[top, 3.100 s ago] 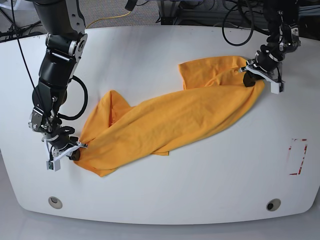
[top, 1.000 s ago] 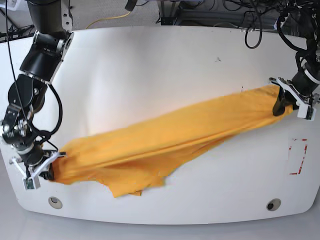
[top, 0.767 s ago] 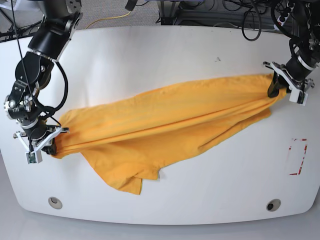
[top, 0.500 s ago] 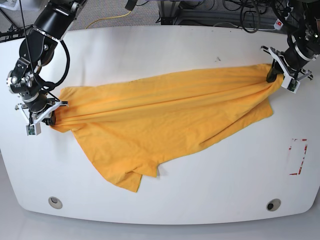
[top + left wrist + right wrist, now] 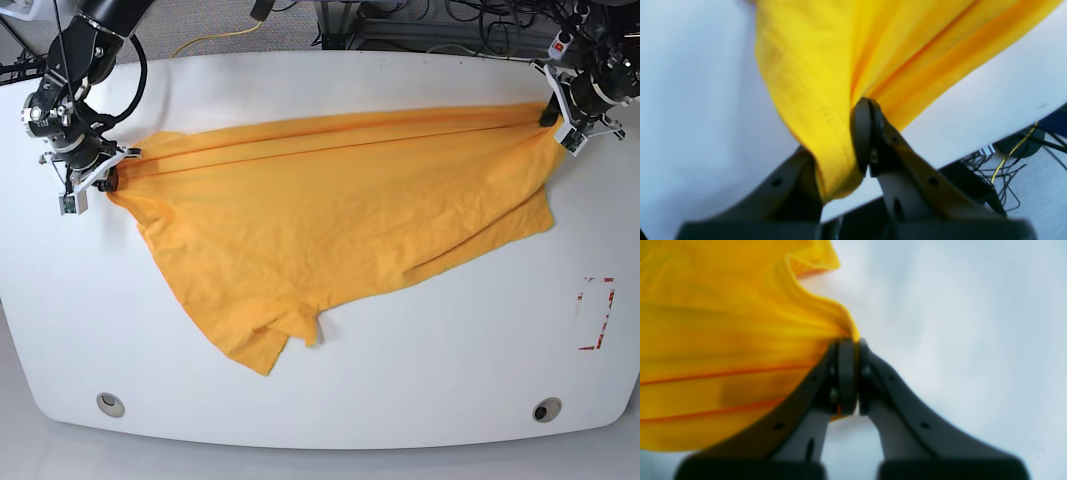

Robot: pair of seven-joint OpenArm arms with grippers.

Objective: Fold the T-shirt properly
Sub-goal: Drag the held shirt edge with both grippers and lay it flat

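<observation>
Base view: both grippers hold the T-shirt [image 5: 330,220] farther back.

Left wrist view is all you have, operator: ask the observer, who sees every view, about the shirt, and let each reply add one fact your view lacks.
Operator: Is the right gripper holding the shirt too?
Observer: Yes, the right wrist view shows its jaws shut on the cloth.
Operator: How does the shirt run between the two grippers?
Observer: The base view shows its top edge stretched across the table from one gripper to the other, with the rest spread below that edge.
</observation>
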